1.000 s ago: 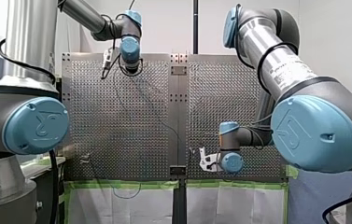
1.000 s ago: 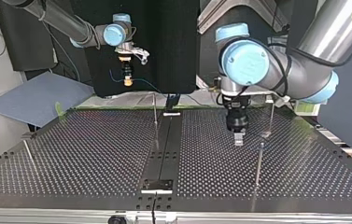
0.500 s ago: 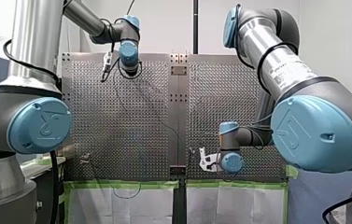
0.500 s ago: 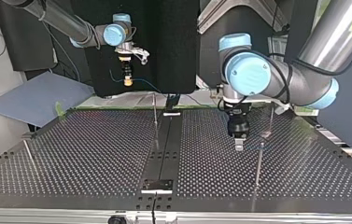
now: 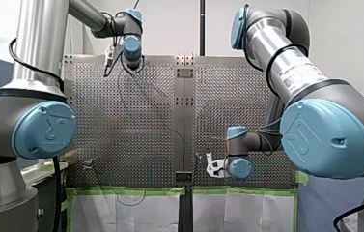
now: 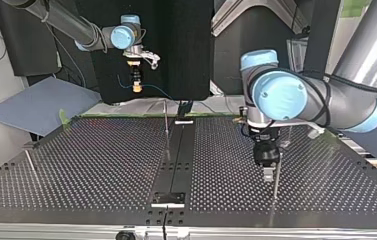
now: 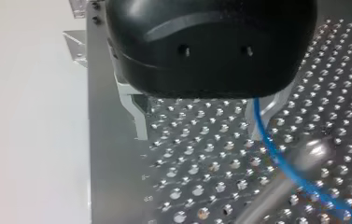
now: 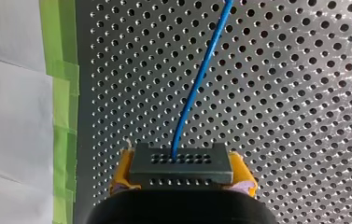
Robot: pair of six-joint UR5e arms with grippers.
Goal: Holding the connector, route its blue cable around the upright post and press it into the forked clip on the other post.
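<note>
My right gripper is clenched on the connector, with a yellow pad on each side. It holds the connector raised over the table's far edge, at the top view's left. I judge the height is meant to lift the cable off the holes and keep it lightly taut, so it can be steered rather than dragged. The cable leaves the connector's face and runs off across the table.

My left gripper is released. Its metal fingers stand well apart and point down just above the table. The cable passes close against one finger, seemingly on its inner side, then runs past a post just ahead. In the top view this gripper hangs just beside a thin post at the near right, probably placed to guide the cable around it. I cannot tell which post bears the clip.

For room, the left gripper works near the table's bare edge strip, with open surface toward the middle. The post is its one close obstacle. The right gripper sits near the green tape at the table's edge, so its room lies inward.
</note>
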